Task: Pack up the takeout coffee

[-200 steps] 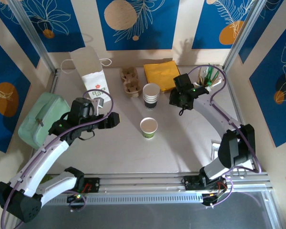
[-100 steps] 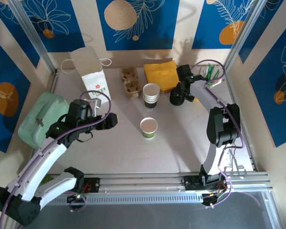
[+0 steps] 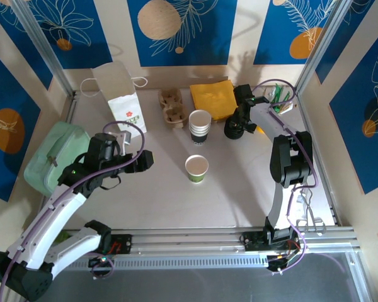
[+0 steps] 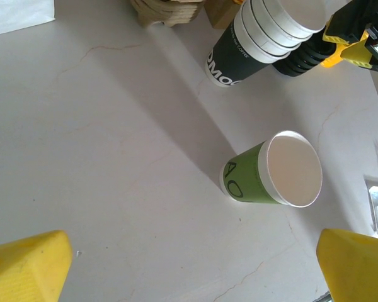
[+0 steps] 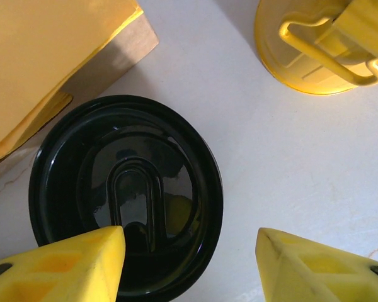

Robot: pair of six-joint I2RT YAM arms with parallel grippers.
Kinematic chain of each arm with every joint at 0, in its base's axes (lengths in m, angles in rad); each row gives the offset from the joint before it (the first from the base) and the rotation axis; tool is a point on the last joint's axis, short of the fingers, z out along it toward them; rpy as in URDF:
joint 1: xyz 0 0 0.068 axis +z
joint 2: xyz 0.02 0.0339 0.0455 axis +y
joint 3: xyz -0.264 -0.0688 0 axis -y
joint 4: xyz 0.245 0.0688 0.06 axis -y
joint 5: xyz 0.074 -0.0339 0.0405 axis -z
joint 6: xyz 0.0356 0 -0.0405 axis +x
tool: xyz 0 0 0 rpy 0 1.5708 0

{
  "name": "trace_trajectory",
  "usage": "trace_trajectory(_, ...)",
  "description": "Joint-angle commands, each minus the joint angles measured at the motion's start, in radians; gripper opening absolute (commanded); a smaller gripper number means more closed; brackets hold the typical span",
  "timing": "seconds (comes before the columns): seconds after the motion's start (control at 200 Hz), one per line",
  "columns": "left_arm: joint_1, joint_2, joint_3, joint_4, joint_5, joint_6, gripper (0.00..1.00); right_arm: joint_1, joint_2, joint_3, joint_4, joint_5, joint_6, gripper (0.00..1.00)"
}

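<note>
I am holding the right gripper (image 5: 189,267) over the pile of black lids (image 5: 126,195), which is standing just to the right of the stack of lidless cups (image 3: 200,126). Its jaws are standing apart, less wide than the top lid, and they are gripping nothing. One finger is overlapping the lid's rim in the wrist view, but I cannot tell if it is touching. The other finger is clearly beside the lid. The takeout cup (image 4: 283,170), green outside and white inside, is standing upright and without a lid in front of the stack, on the side nearer the arm bases and apart from it. The left gripper (image 4: 192,270) is pointing at this cup from the left of the stack, fully open and empty. I am worrying mostly about the lids. They are nesting tightly, so a squeeze on the rim could lift two together, or the smooth plastic could slip out. A finger coming down on the rim instead of beside it could push the pile sideways. The cup looks light, so a careless approach by the left gripper could tip it. The paper bag (image 3: 125,100) is standing well to the left of the stack and farther back.
</note>
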Motion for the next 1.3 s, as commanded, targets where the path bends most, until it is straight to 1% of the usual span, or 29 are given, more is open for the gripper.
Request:
trace_trajectory(0.0,-0.008,-0.007,0.010,-0.015,-0.011,-0.008,0.99,-0.009,-0.002,0.000,0.005,0.002,-0.008,0.58)
trace_trajectory(0.12,-0.008,-0.010,-0.001,-0.006,-0.006,-0.015,0.99,-0.020,-0.010,-0.013,0.022,-0.017,-0.007,0.57)
trace_trajectory(0.35,-0.008,-0.007,0.002,-0.002,-0.006,-0.019,0.99,-0.031,-0.001,-0.011,0.027,-0.029,0.001,0.51)
trace_trajectory(0.43,-0.008,-0.004,0.004,-0.001,-0.006,-0.021,0.99,-0.033,0.001,-0.015,0.035,-0.040,0.004,0.47)
trace_trajectory(0.605,-0.008,-0.001,0.009,-0.004,-0.008,-0.018,1.00,-0.036,0.019,-0.013,0.042,-0.058,0.010,0.42)
trace_trajectory(0.935,-0.007,0.024,0.006,0.007,0.010,-0.027,0.99,-0.037,0.041,-0.003,0.024,-0.065,0.032,0.41)
trace_trajectory(1.141,-0.008,0.019,0.011,-0.001,-0.002,-0.021,0.99,-0.048,0.053,0.000,0.024,-0.076,0.032,0.40)
trace_trajectory(1.201,-0.008,0.021,0.013,-0.003,-0.001,-0.020,0.99,-0.049,0.057,0.006,0.018,-0.081,0.030,0.37)
trace_trajectory(1.296,-0.008,0.026,0.024,-0.016,0.001,-0.012,0.99,-0.052,0.058,0.010,0.019,-0.079,0.031,0.37)
